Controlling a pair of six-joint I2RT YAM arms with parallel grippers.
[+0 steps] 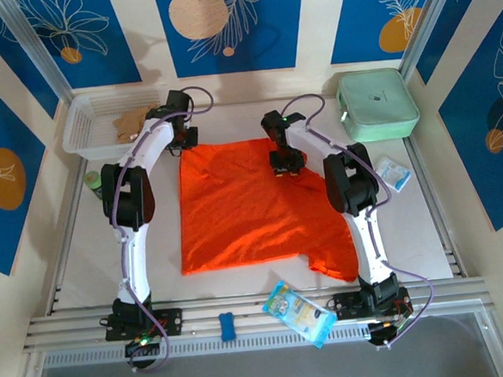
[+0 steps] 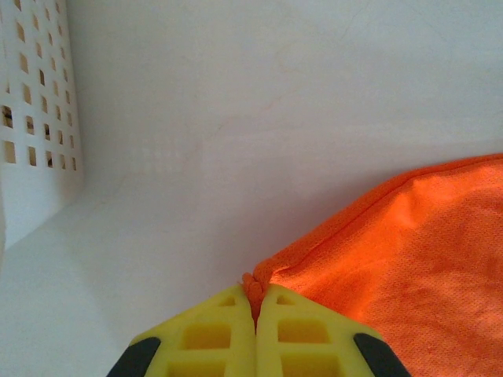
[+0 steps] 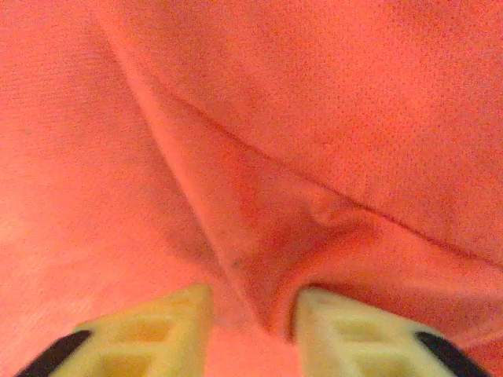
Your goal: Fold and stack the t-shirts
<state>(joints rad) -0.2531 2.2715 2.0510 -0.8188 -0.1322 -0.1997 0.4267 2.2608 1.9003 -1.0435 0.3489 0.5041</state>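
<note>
Just right of the white basket (image 1: 77,140), the orange-red t-shirt (image 1: 244,210) is being kept spread on the table (image 1: 427,228). Its corner nearest the basket is being pinched by the left gripper (image 2: 253,292), jaws clenched on the hem, probably so that this edge is being anchored for a fold. Farther from the basket along the same edge, a raised ridge of cloth is being straddled by the right gripper (image 3: 253,314), jaws parted and not clamping. A fresh grasp is likely being prepared.
</note>
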